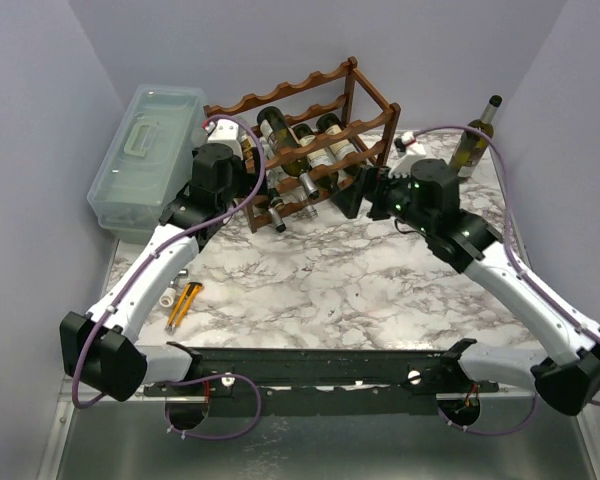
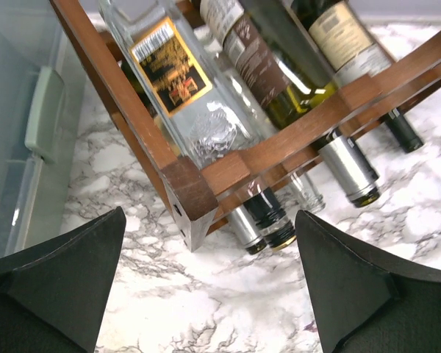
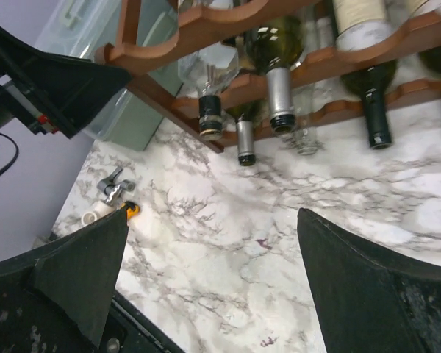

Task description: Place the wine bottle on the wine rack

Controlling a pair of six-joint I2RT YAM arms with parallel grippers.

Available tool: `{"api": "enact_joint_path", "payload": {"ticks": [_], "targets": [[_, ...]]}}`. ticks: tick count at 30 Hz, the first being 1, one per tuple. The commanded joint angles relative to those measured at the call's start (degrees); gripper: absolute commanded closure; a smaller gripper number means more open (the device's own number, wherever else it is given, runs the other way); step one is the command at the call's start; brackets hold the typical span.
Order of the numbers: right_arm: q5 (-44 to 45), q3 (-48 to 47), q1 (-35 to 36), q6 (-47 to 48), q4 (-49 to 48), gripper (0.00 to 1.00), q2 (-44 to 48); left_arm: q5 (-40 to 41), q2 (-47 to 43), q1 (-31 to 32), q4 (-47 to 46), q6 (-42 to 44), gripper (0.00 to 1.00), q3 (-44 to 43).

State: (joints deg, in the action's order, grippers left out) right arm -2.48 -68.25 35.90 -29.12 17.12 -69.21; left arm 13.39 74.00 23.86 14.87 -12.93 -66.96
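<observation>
Between the black fingers (image 2: 66,287) of the left gripper (image 2: 209,213): nothing; they stand wide apart, just short of the front corner post of the wine rack (image 2: 132,125). Same for the right gripper (image 3: 212,213): fingers spread, empty, facing the bottle necks. Entry, racked bottle (image 2: 173,73), the clear, gold-labelled one nearest the left fingers: on its side in the scalloped rails, left end of the rack. Long axis: front to back across the rails; neck out toward the arms, base to the rear. Step in hand, by judgement: reaching for the upright green bottle. Advice: move the right gripper over to the green bottle to grasp it, fingers wide, nudging no protruding neck. Also listed: the wine bottle (image 1: 477,140) to be racked, green, upright on the table (image 1: 330,290), well apart to the right
</observation>
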Motion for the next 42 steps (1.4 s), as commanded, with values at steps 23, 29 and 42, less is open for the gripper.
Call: {"api": "enact_joint_path", "payload": {"ticks": [23,29,42], "targets": [[37.0,-18.8,-10.8,14.1,14.8,0.0,-3.1,-14.2,-9.2,-0.4,-7.7,7.4,0.01,2.0],[23.5,-28.4,-30.3,8.9,14.7,0.0,-14.4,-9.7,-14.8,0.3,-12.3,7.3,0.01,6.5],[27.3,-53.2,-41.9,7.6,9.2,0.0,-42.8,-5.7,-12.7,4.3,-13.9,9.1,0.01,8.4]]}}
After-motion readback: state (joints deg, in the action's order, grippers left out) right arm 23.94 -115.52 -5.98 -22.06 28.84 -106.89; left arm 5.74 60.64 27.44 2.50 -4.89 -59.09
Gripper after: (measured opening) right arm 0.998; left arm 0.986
